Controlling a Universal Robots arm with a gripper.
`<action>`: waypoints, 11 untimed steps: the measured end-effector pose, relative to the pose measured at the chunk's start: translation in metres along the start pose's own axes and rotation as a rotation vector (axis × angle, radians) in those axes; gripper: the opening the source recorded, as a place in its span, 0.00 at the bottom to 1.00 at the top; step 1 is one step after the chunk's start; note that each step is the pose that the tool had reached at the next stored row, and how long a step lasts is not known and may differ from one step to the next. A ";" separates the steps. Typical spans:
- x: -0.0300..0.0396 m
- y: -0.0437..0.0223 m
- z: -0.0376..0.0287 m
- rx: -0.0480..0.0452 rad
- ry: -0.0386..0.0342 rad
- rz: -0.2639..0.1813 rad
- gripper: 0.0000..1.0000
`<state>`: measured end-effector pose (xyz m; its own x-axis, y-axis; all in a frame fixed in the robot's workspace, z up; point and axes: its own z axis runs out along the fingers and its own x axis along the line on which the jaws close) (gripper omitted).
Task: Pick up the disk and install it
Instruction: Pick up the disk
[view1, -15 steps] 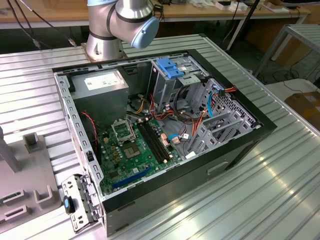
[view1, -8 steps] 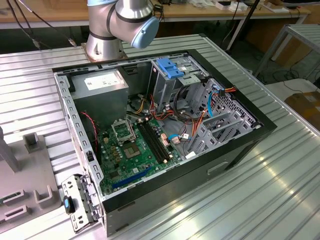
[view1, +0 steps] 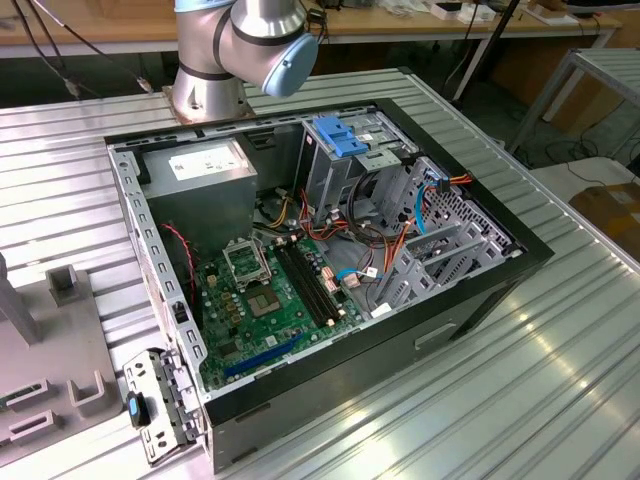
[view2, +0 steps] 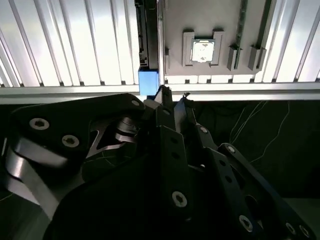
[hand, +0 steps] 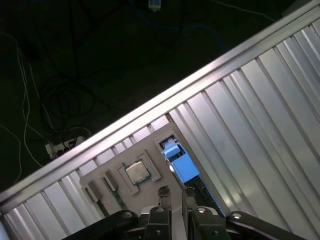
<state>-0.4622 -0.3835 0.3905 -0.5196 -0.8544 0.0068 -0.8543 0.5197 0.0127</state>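
**Pick-up in hand: disk not yet gripped**

The work stands at the pick-up. The disk (view1: 158, 405) stands in the grey plate's holder, out of the exterior view. It sits along one end of the grey plate (view1: 60, 340). It is outside the case, so nothing is installed.

In both wrist views the jaws point toward the disk's blue end (view2: 148, 82), and their tips are close to it but clear of it. The jaws are narrow, with a slim gap between the tips, and they hold nothing. They hang near the tabletop's edge, with dark floor and cables beyond it.

As I judge it, a sound grasp calls for three things:
- The jaws should be set wider than the disk's thin side.
- They should be lined up with its long edges.
- They should come on squarely, so the pads meet the flat faces and not the blue end.

The plate lies on one side of the disk, with bare tabletop beyond the plate's rim on the other.

Counted:
- one arm (view1: 240, 40)
- one pair of jaws
- one disk
- one plate, carrying one chip (view2: 202, 50)
- one case, holding one motherboard (view1: 270, 300) and one pale blue bracket (view1: 340, 135)
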 end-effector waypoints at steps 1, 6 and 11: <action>0.0000 0.0000 0.0003 0.0001 0.0002 -0.011 0.25; -0.0009 0.0005 0.0032 0.0005 0.0007 -0.060 0.39; -0.0018 0.0009 0.0107 0.0014 0.0022 -0.179 0.46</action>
<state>-0.4622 -0.3816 0.3797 -0.3593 -0.9332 0.0068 -0.9331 0.3594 0.0126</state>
